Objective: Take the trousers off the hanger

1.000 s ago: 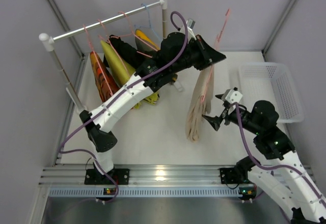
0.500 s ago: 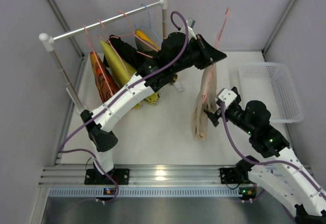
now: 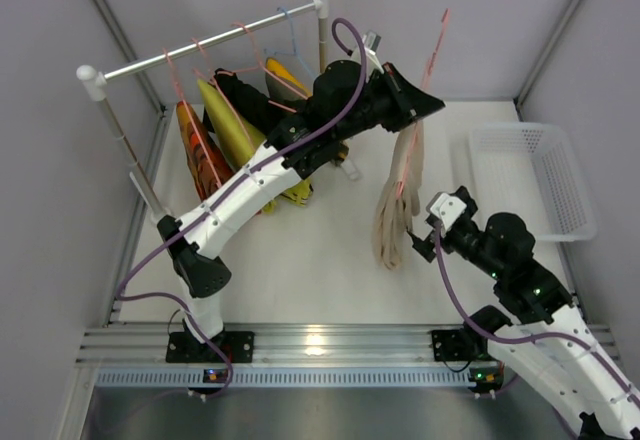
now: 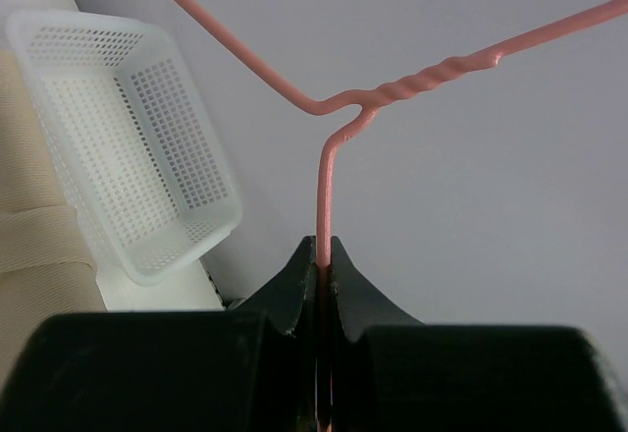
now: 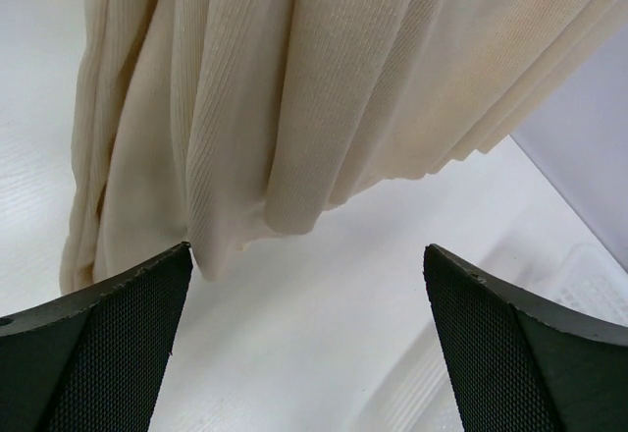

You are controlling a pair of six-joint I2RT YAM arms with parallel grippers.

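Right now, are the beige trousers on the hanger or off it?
On it: the beige trousers drape from the pink hanger clamped in the left gripper; the right gripper is open.

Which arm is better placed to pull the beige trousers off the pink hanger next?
Right. The right gripper is open, with the hanging beige trousers just ahead of it. The left gripper is shut on the pink hanger, holding it up, so it is occupied.

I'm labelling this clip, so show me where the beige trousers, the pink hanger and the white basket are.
beige trousers (image 3: 397, 205), top external view, middle of the hanging legs.
pink hanger (image 4: 323, 196), left wrist view, straight wire below the twist.
white basket (image 3: 548, 180), top external view, mesh floor.
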